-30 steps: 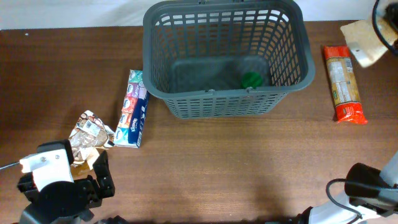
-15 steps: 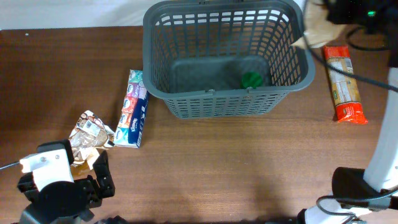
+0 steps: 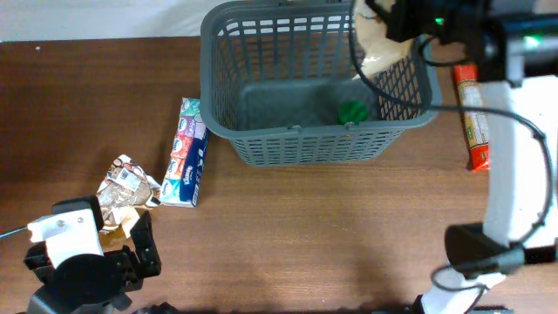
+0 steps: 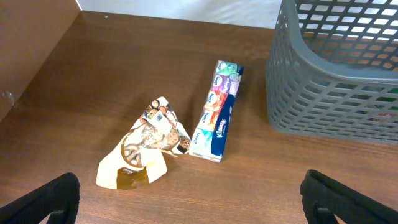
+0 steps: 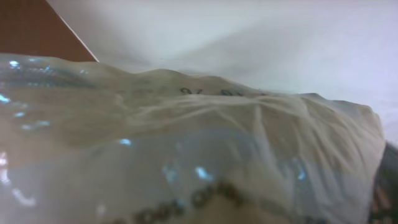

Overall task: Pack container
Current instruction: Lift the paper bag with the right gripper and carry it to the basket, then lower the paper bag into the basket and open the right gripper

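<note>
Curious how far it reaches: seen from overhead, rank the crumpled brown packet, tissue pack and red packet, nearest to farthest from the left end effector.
1. Crumpled brown packet, right beside the left end effector.
2. Tissue pack, left of the basket.
3. Red packet, far right, beyond the basket.

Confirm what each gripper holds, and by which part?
Right gripper: shut on pale plastic bag above the basket; which part is hidden. Left gripper: open, empty.

The left gripper (image 4: 194, 198) had black, rounded fingers (image 4: 48, 199); the right arm (image 3: 513, 166) was white, with black cables (image 3: 453, 109) and a green light (image 3: 436, 19).
</note>
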Robot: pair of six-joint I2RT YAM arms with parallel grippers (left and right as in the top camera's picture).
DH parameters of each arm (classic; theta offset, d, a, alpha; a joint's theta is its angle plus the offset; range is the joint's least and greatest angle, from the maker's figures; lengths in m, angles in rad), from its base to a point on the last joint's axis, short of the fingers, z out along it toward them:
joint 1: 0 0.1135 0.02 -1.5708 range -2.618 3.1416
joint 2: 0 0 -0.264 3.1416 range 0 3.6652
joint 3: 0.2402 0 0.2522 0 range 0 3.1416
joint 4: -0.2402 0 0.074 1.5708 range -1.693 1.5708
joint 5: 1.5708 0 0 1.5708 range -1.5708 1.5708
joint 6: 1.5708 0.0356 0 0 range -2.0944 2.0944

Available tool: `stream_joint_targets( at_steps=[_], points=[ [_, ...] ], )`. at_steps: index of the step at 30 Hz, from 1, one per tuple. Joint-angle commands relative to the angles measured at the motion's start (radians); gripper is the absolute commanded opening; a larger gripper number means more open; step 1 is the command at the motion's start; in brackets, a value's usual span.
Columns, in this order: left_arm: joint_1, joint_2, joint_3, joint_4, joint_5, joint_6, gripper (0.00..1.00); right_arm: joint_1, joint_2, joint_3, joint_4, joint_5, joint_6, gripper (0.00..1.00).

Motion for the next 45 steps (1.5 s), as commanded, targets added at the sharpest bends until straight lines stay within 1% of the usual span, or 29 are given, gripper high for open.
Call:
stream_joint_targets(
  at_steps=[1,10,13,14,18,25,38,45],
  points=[
    [0.004,-0.002,0.005,0.002,0.007,0.005,1.00,0.019,0.071,0.026,0.005,0.003,-0.019,0.06],
    [0.004,-0.002,0.005,0.002,0.007,0.005,1.00,0.046,0.227,0.025,-0.051,0.006,-0.020,0.06],
    [0.004,-0.002,0.005,0.002,0.007,0.005,1.00,0.052,0.249,0.023,-0.063,0.006,-0.037,0.06],
    [0.004,-0.002,0.005,0.002,0.007,0.005,1.00,0.054,0.260,0.020,-0.065,0.012,-0.037,0.07],
    [0.004,-0.002,0.005,0.002,0.007,0.005,1.00,0.058,0.281,0.011,-0.087,0.051,-0.037,0.11],
    [0.004,-0.002,0.005,0.002,0.007,0.005,1.00,0.060,0.321,-0.022,-0.113,0.161,-0.038,0.11],
    [0.004,-0.002,0.005,0.002,0.007,0.005,0.99,0.059,0.330,-0.198,-0.064,0.164,-0.037,0.11],
    [0.004,-0.002,0.005,0.002,0.007,0.005,1.00,0.059,0.329,-0.203,-0.068,0.154,-0.033,0.13]
  ],
)
